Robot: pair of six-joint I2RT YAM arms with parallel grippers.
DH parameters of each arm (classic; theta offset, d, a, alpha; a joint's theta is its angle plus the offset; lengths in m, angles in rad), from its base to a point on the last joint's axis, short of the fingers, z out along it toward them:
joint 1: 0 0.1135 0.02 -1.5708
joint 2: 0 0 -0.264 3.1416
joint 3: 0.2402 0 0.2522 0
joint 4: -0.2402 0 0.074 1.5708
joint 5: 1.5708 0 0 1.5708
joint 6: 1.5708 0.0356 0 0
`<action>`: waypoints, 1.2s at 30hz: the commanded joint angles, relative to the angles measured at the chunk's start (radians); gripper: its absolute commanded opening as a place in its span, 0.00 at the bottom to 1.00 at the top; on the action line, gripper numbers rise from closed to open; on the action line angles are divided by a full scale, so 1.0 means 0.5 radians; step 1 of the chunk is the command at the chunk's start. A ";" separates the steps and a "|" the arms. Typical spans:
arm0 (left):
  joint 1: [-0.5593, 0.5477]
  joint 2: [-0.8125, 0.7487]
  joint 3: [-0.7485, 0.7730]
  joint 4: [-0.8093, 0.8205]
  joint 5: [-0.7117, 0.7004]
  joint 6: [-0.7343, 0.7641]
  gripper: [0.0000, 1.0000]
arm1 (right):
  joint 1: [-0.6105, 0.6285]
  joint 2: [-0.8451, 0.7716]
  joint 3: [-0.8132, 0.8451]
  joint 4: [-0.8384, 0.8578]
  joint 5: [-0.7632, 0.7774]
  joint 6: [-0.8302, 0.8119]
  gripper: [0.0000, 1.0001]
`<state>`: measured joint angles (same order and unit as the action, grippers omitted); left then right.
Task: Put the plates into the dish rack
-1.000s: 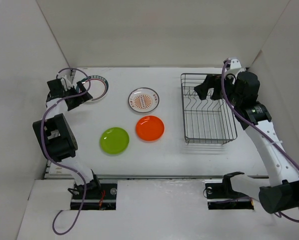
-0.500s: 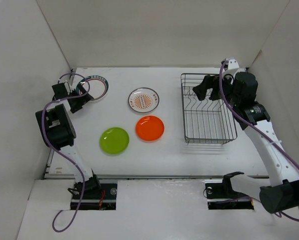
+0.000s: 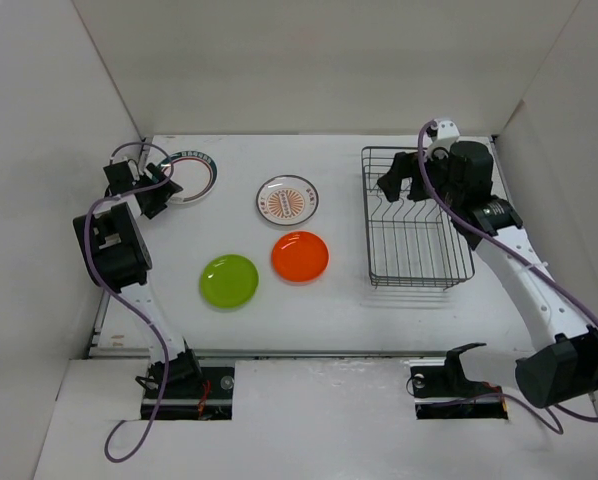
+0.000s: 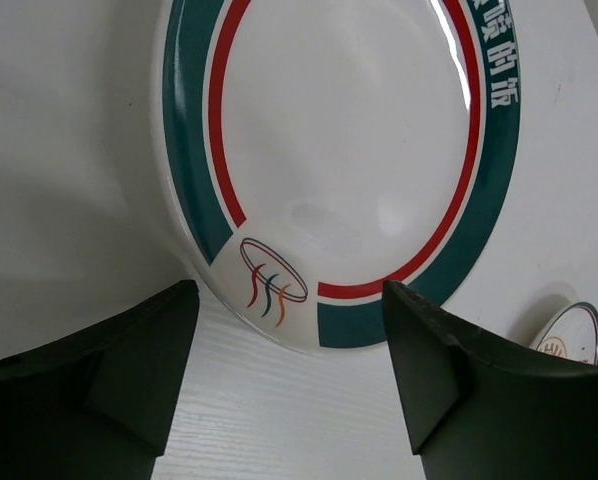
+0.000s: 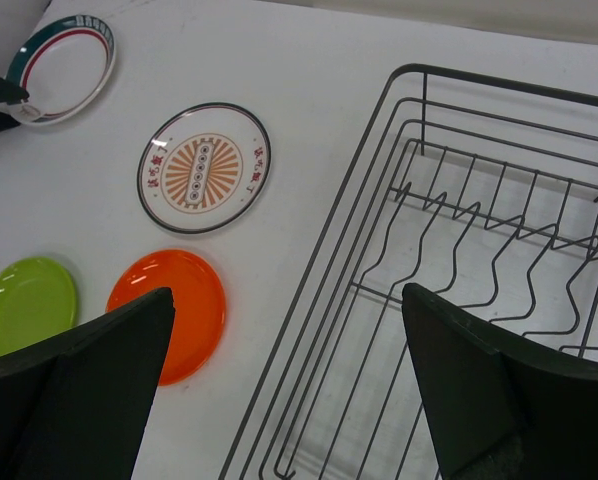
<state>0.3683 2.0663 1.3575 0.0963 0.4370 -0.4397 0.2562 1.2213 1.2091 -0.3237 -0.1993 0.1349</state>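
Observation:
The white plate with a dark green rim [image 3: 193, 176] lies at the back left of the table. In the left wrist view [image 4: 349, 150] its near edge sits just ahead of my open, empty left gripper [image 4: 289, 375], which is at the plate's left side [image 3: 161, 189]. The sunburst plate [image 3: 287, 199], the orange plate [image 3: 300, 256] and the lime green plate [image 3: 229, 281] lie flat mid-table. The black wire dish rack [image 3: 416, 217] stands at the right and holds no plates. My right gripper [image 3: 403, 187] hovers open and empty over the rack's far left part [image 5: 289, 385].
White walls close in the table on the left, back and right. The right wrist view shows the rack's prongs [image 5: 479, 235], the sunburst plate [image 5: 204, 167], orange plate [image 5: 169, 310], lime plate [image 5: 24, 305] and green-rimmed plate [image 5: 64, 65].
The left arm has swung toward the back left, bringing its gripper up to the green-rimmed plate's edge. The right gripper has shifted a little left over the rack. No plate has moved.

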 commanded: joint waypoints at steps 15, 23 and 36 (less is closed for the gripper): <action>0.003 0.126 0.227 -0.309 -0.239 -0.078 0.21 | 0.153 0.039 0.165 0.074 0.187 -0.040 1.00; 0.003 0.193 0.325 -0.395 -0.263 -0.054 0.00 | 0.193 0.039 0.183 0.074 0.224 -0.058 1.00; -0.019 -0.153 0.160 0.135 0.494 0.073 0.00 | 0.252 0.180 0.137 0.193 0.165 -0.021 1.00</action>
<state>0.3653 2.1201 1.4662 0.0490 0.5755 -0.4381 0.3645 1.3045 1.2556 -0.3054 -0.1020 0.1207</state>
